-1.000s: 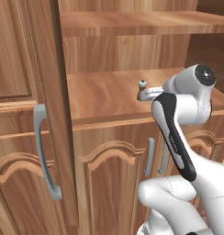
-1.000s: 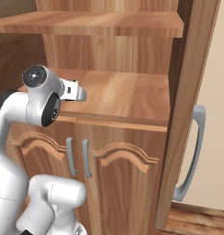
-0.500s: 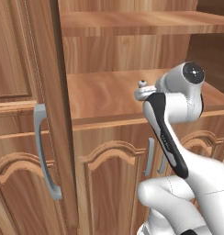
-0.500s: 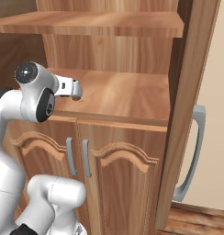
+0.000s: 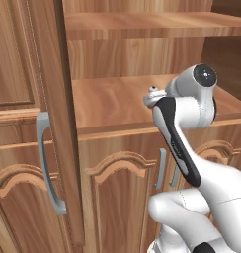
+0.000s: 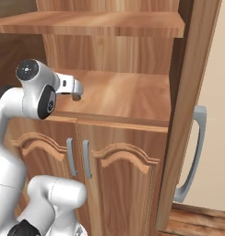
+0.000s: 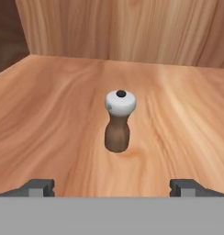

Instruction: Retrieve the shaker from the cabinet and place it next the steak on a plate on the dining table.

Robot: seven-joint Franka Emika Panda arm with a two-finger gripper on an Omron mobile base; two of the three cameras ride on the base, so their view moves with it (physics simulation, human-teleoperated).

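The shaker (image 7: pixel 118 121) stands upright on the cabinet's middle shelf (image 7: pixel 49 114), brownish body with a pale rounded top. It is centred just ahead of my gripper (image 7: pixel 113 188). The gripper is open, and its two dark fingertips (image 7: pixel 38 186) sit wide apart on either side of the shaker without touching it. From the base views my gripper (image 5: pixel 151 99) (image 6: pixel 77 96) hovers over the front part of the warm-brown cabinet's shelf (image 5: pixel 107 99) (image 6: pixel 128 92). The steak, plate and dining table are out of view.
The cabinet's tall door (image 5: pixel 48 99) (image 6: pixel 192 69) stands swung open with a grey bar handle (image 5: pixel 48 173) (image 6: pixel 192 156). Another plank shelf (image 5: pixel 142 22) runs above the hand. Arched lower doors (image 5: pixel 122 197) with grey handles are shut beneath the shelf.
The arm's upper joint has drifted slightly left and up in the left base view. The hand has stayed over the shelf's front part, still open.
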